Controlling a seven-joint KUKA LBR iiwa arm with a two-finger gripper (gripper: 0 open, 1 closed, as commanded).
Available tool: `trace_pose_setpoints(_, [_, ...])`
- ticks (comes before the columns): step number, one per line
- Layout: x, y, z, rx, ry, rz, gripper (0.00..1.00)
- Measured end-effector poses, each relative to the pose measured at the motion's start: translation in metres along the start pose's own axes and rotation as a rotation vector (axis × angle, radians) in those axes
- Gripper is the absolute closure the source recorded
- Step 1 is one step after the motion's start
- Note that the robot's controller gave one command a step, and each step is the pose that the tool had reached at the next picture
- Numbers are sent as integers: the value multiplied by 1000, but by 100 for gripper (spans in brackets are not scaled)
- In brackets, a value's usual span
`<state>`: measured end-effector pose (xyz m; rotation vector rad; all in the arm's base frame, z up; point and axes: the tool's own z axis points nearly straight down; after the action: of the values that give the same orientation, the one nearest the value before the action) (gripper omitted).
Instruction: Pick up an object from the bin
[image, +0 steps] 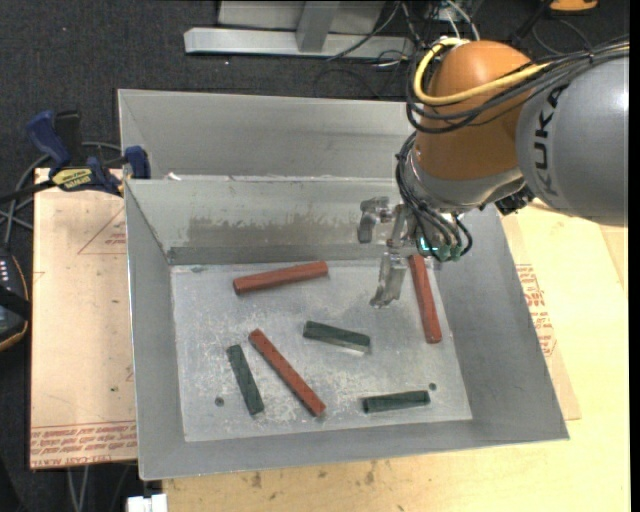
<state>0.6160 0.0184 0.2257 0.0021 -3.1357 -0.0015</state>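
Fig.: grey metal bin (300, 215) from above. The arm (590, 130) comes in from the right w/ an orange cover (470, 110) at its wrist.

The gripper (386, 290) hangs over the floor nr the far-right corner, pointing down at a bare patch. Released or clenched: can't tell from where I stand.

Six loose bars on the floor, none touching another:
- (a) red bar a (426, 300): lies along the right edge, far end toward the far-right corner. It is just beside the gripper on its right and is the nearest thing to it. Contact betw. the two can't be made out.
- (b) red bar b (281, 277): nr the far edge, approx. parallel to it, left of the gripper and apart from it.
- (c) green bar c (337, 337): mid-floor, slightly tilted, next nearest to the gripper, on its near-left side.
- (d) red bar d (287, 372): diagonal, running from mid-floor toward the near edge.
- (e) green bar e (245, 379): beside (d), toward the left edge, pointing at the near edge.
- (f) green bar f (396, 402): along the near edge, toward the near-right corner.
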Motion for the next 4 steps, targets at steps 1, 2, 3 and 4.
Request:
trace_pose_setpoints(1, [51, 14, 111, 0, 0, -276, 0])
trace_pose_setpoints(2, [11, 24, 159, 0, -8, -305, 0])
trace_pose_setpoints(3, [11, 24, 155, 0, -9, -303, 100])
trace_pose_setpoints(4, [11, 24, 155, 0, -9, -304, 0])
